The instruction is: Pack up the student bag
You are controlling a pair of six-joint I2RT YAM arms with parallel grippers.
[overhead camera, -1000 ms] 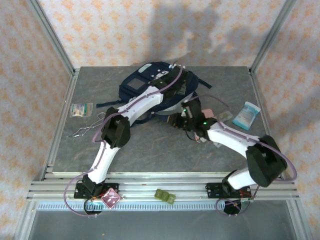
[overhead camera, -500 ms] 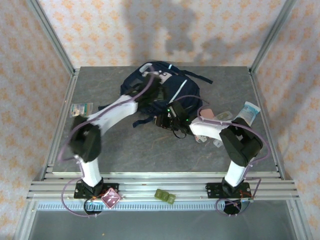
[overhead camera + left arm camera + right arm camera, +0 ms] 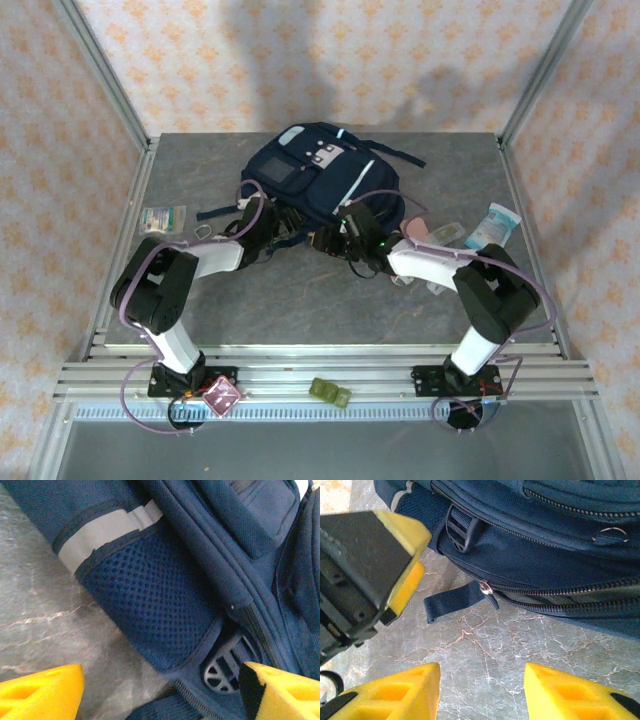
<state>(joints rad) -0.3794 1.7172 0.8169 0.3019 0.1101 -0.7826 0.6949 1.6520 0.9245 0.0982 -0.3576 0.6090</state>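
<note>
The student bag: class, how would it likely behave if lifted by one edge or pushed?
Probably floppy: the student bag is soft fabric with a mesh pocket, so a lifted edge would likely sag. Pushed, it should slide or bunch rather than roll, since it lies flat on the table. Its loose strap may trail and snag.

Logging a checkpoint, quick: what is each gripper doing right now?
Left gripper: open, empty, facing the large navy-blue fabric backpack.
Right gripper: open, empty, over the grey marbled tabletop.
</note>
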